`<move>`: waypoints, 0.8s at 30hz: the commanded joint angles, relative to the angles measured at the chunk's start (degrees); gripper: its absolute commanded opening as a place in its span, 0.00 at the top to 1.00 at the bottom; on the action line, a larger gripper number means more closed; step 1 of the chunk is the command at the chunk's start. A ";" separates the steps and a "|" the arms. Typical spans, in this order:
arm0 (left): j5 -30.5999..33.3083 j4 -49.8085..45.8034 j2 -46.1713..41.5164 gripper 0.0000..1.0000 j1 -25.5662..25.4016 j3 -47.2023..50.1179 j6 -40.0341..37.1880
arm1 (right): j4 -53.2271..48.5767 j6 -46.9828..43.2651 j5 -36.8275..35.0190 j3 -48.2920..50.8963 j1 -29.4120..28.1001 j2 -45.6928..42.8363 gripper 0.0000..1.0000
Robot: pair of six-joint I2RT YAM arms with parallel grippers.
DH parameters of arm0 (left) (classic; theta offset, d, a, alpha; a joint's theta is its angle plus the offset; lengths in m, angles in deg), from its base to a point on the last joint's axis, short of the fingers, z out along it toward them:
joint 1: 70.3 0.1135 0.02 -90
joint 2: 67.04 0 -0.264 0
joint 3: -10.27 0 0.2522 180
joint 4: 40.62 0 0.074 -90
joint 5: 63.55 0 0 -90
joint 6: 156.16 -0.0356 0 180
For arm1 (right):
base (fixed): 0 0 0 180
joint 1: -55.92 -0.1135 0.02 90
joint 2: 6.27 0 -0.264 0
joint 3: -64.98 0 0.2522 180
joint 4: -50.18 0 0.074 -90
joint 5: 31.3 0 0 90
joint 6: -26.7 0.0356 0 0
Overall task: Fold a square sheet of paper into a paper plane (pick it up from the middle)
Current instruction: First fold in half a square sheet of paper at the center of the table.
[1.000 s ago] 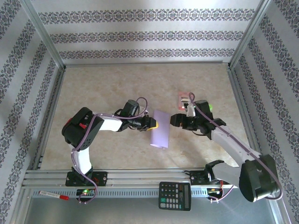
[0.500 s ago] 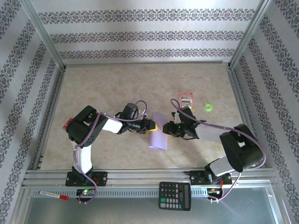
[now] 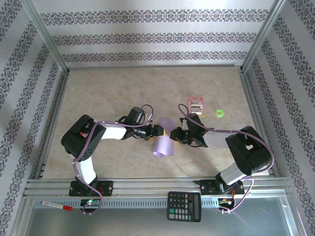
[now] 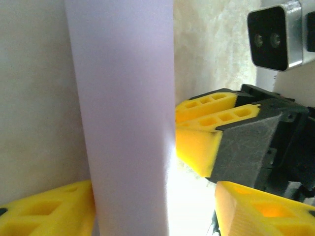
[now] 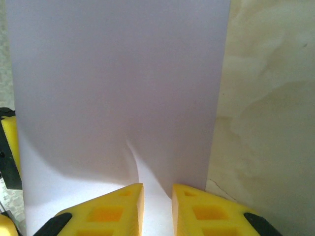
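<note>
pinching square sheet of paper, right gripper, seen wrist-close; left gripper apart.

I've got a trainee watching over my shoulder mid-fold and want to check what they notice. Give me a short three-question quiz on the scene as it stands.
1. True or false: the right tool is pinching an edge of the purple paper.
2. Which lies nearest the green ring? A) calculator B) red-and-white packet C) red pen
3. Fill in: the jaws of the left tool stand ___, with the paper between them.

Key: 1 true. 2 B. 3 open.
</note>
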 commanded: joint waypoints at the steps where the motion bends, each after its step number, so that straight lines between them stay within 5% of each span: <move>1: 5.70 -11.64 -0.69 0.32 0.62 -0.37 -4.70 | 4.50 1.42 -1.45 0.99 -2.04 2.87 0.79; 15: 18.57 -25.71 -4.80 0.24 -1.46 -3.74 -7.20 | 7.67 3.12 -1.57 1.17 -3.67 4.84 0.82; 24: 14.50 -26.74 -4.25 0.26 -5.48 -7.05 -7.06 | 8.51 3.75 -1.41 1.08 -4.03 5.10 0.84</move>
